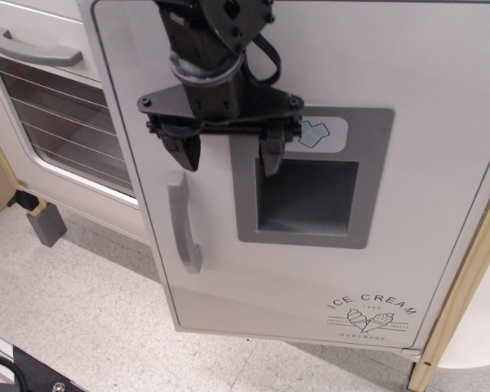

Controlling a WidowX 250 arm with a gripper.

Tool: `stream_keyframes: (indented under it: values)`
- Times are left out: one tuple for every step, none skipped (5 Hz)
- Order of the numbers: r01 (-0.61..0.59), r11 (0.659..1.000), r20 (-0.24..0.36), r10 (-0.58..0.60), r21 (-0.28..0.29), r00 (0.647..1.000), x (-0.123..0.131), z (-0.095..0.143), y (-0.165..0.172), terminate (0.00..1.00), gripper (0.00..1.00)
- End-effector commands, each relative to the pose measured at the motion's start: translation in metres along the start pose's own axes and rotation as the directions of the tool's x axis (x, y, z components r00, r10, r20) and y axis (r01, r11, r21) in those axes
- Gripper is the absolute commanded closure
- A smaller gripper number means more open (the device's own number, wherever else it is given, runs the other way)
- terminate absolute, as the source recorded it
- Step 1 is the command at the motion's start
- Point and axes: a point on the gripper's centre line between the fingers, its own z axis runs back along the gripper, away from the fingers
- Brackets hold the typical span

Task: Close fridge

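The fridge door point(425, 98) is large and white, with a grey vertical bar handle point(184, 222), a grey recessed dispenser panel point(310, 196) and an "ICE CREAM" cone logo point(371, 315) at the lower right. The door stands partly swung out from its frame. My black gripper point(228, 153) hangs in front of the door's upper left, open and empty. Its left finger sits just above the top of the handle. Its right finger overlaps the dispenser panel's upper left corner. I cannot tell whether the fingers touch the door.
A white oven door point(49, 122) with a wire-rack window and a horizontal grey handle point(33, 49) stands to the left. A pale wooden frame post point(465, 286) runs down the right. A grey block point(45, 222) rests on the speckled floor point(73, 310).
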Motion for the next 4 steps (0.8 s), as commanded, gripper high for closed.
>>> stream_keyframes:
  values:
    - [-0.041, 0.999, 0.061, 0.041, -0.009, 0.997, 0.058, -0.004, -0.003, 0.0, 0.0]
    - [-0.056, 0.998, 0.065, 0.056, -0.006, 0.996, 0.064, -0.008, -0.004, 0.0, 0.0]
    - [-0.041, 0.999, 0.055, 0.041, 0.009, 0.998, 0.06, -0.005, -0.001, 0.0, 0.0]
    - [-0.024, 1.0, 0.014, 0.024, 0.015, 1.0, 0.049, -0.002, 0.003, 0.0, 0.0]
